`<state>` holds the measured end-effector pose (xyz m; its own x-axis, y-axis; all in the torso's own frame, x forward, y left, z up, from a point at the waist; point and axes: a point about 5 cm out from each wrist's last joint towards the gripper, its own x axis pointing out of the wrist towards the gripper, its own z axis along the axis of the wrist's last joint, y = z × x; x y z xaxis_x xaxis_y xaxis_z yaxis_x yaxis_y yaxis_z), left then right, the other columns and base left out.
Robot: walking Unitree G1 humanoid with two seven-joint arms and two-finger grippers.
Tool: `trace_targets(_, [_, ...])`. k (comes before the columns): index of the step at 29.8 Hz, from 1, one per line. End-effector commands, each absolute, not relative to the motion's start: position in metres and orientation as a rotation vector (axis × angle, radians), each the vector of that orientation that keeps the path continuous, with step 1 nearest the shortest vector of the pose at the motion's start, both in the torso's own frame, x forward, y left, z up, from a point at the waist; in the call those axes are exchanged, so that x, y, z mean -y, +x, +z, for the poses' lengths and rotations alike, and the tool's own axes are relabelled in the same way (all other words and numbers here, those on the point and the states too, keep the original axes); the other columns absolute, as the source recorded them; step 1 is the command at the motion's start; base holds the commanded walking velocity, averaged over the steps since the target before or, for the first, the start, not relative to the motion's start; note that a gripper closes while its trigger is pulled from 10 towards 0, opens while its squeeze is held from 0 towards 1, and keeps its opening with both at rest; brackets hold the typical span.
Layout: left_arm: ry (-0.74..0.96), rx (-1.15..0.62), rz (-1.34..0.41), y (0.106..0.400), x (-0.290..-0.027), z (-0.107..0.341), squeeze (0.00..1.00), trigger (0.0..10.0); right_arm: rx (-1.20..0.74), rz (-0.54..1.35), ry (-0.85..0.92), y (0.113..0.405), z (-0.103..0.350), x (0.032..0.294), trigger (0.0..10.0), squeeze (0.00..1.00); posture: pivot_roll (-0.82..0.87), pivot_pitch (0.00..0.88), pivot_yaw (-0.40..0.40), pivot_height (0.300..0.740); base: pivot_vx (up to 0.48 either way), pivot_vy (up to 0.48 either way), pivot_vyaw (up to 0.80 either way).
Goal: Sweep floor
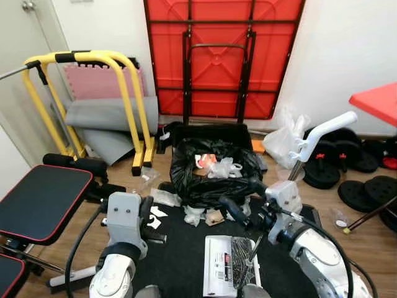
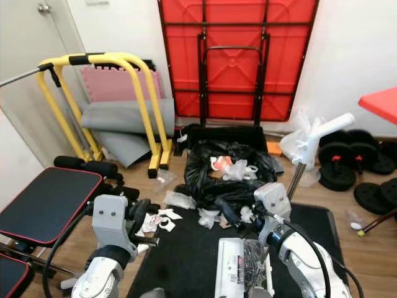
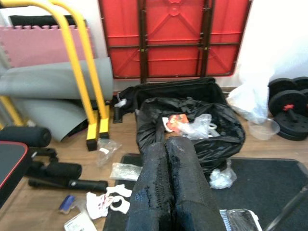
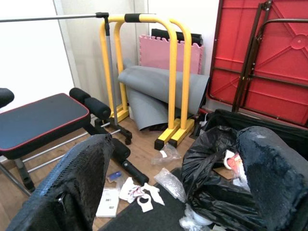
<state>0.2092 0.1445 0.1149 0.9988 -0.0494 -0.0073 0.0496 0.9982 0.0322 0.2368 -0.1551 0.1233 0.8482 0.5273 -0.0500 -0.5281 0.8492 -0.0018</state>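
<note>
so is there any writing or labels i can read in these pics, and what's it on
None can be read.
White packet on the black mat: dark print and a barcode-like block, too small and blurred.
Leaflet on the wooden floor: faint print, too blurred.
Red and white wrapper in the black bin bag: printing unreadable.

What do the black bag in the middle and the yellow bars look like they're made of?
The black bag looks like thin plastic film: glossy, crinkled, sagging in folds around the rubbish inside. The yellow bars look like painted metal tubing: smooth, evenly bent, with black, probably foam, grips on top.
</note>
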Motion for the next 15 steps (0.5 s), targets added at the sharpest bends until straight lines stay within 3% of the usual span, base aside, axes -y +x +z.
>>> trace_targets(1, [0.047, -0.027, -0.003, 0.208, -0.147, 0.112, 0.0, 10.0, -0.057, 0.546, -0.029, 0.236, 0.123, 0.158, 10.0, 0.0, -0.13, 0.0, -0.028, 0.704, 0.0, 0.0, 0.0])
trace_targets(15, [0.035, -0.114, -0.045, 0.173, -0.146, 0.111, 0.0, 10.0, -0.118, 0.489, 0.037, 0.195, 0.116, 0.175, 10.0, 0.0, -0.13, 0.0, -0.01, 0.729, 0.0, 0.0, 0.0])
